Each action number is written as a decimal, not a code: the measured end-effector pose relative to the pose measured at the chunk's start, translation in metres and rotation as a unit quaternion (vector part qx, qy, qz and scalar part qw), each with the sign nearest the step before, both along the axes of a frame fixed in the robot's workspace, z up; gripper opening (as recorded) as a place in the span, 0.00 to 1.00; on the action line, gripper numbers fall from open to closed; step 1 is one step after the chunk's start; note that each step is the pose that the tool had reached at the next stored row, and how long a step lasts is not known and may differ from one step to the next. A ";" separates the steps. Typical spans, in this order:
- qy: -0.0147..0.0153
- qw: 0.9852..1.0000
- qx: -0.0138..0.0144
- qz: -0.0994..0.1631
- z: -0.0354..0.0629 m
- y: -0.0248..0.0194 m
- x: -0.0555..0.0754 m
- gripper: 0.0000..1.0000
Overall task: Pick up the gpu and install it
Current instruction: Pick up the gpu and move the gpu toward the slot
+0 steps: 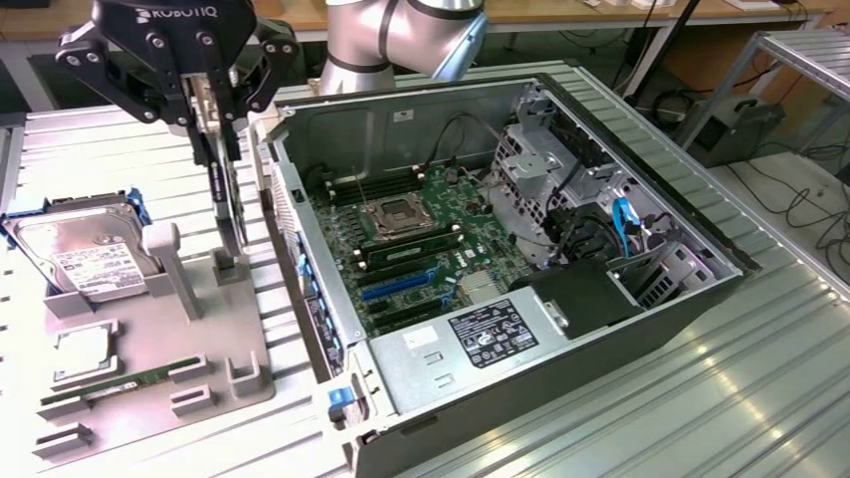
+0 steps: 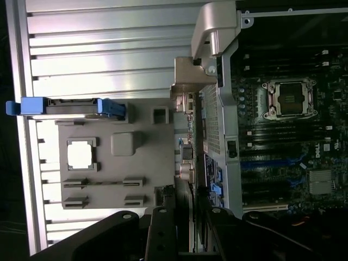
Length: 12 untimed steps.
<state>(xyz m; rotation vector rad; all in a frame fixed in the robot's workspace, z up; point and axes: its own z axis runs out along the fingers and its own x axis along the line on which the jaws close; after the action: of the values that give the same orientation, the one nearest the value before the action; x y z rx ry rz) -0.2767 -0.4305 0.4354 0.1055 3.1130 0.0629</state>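
Observation:
The gpu is a thin dark card hanging edge-on and upright over the grey parts holder, at the exterior view's left. Its lower end is right at the holder's small post; I cannot tell whether they touch. My gripper is shut on the card's top edge, one finger on each face. In the wrist view the gpu runs as a narrow strip away from my gripper, ending in its silvery bracket. The open computer case lies just beside it, with the motherboard and its blue slots exposed.
On the grey holder sit a silver hard drive in a blue frame, a square chip and a green RAM stick. The case's near wall stands close to the card. The ribbed metal table extends to the exterior view's right.

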 end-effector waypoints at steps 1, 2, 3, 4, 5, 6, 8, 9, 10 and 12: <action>0.000 1.000 0.000 0.000 0.0000 0.0000 0.000 0.26; 0.000 1.000 0.000 0.000 0.0000 0.0000 0.001 0.26; 0.000 1.000 0.000 0.000 0.0001 0.0000 0.001 0.26; 0.000 1.000 0.000 0.000 0.0000 0.0000 0.002 0.26; 0.000 1.000 0.000 0.000 0.0000 0.0000 0.002 0.26; 0.000 1.000 0.000 0.000 0.0000 0.0000 0.003 0.26; 0.000 1.000 0.000 0.000 0.0000 0.0000 0.004 0.26; 0.000 1.000 0.000 0.000 0.0000 0.0000 0.004 0.26; 0.000 1.000 0.000 0.000 0.0001 0.0000 0.004 0.26; 0.000 1.000 0.000 0.000 0.0000 0.0000 0.005 0.26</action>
<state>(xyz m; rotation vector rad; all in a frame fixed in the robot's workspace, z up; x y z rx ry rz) -0.2715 -0.4305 0.4354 0.1057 3.1131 0.0629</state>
